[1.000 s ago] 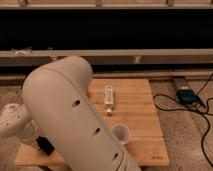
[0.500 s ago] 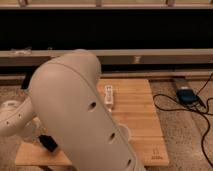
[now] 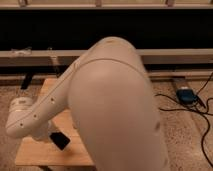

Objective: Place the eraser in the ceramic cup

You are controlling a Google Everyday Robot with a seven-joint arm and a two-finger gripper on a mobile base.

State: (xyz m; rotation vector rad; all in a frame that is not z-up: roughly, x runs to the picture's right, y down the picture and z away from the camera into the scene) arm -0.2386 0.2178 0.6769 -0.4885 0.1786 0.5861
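My white arm (image 3: 112, 100) fills the middle of the camera view and covers most of the wooden table (image 3: 37, 152). The eraser and the ceramic cup are both hidden behind it. The gripper (image 3: 60, 141) is the dark tip below the white wrist (image 3: 22, 117), well above the table's front left part. It is shut, and I cannot tell whether anything is in it.
A blue device (image 3: 186, 95) lies on the speckled floor at the right, with black cables (image 3: 204, 125) trailing from it. A dark wall with a pale rail (image 3: 30, 56) runs behind the table.
The arm has swung closer to the camera and now hides the white cup and the long white bar that showed before. The gripper end stays at the table's front left.
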